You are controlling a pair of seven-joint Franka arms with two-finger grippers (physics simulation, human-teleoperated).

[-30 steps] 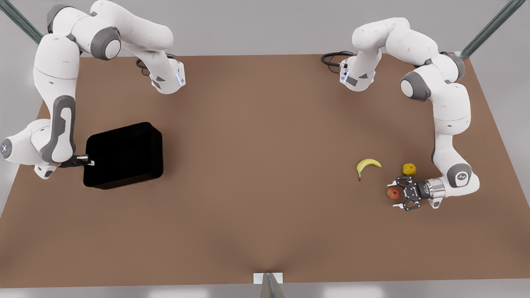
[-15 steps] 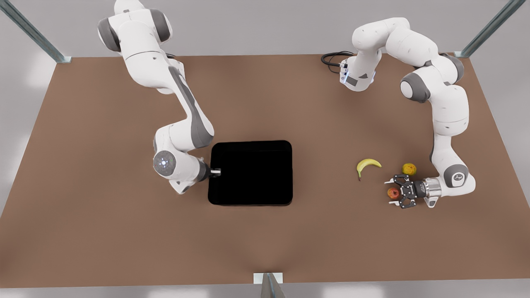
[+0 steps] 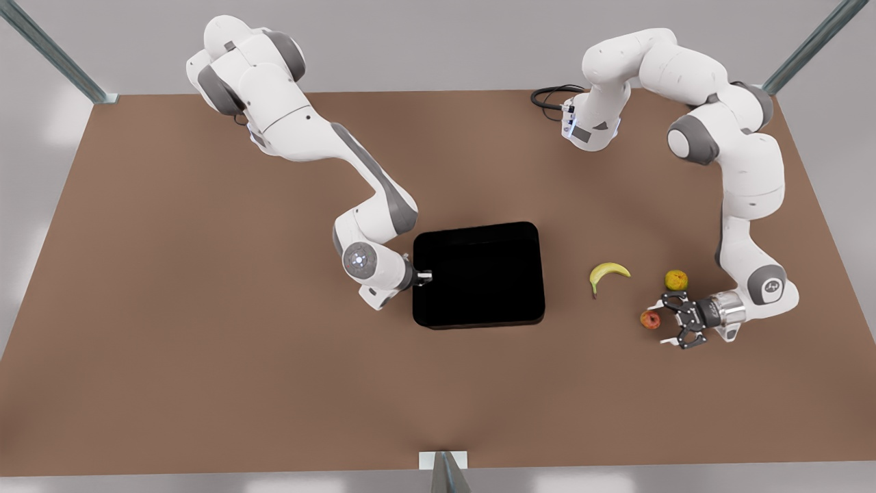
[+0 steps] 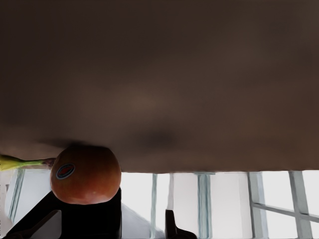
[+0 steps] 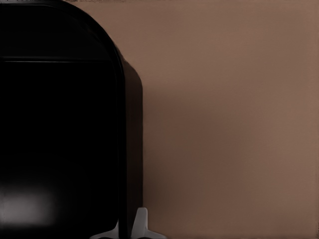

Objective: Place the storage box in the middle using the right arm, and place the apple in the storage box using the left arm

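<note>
The storage box, a glossy black tub, is held above the table near its middle. My right gripper is shut on the box wall that faces the front view's left. In the right wrist view that wall runs between the white fingertips. The apple, red-orange, lies on the table at the front view's right. My left gripper is open and level with the apple, which sits just ahead of its fingertips. The left wrist view shows the apple close up beside a dark finger.
A banana lies between the box and the apple. A yellow-orange round fruit sits just behind the left gripper. The brown table has free room at the front view's left and front.
The right arm has carried the storage box from the front view's left to the middle. The left gripper reached around the apple, then drew back slightly to the right with its fingers open.
</note>
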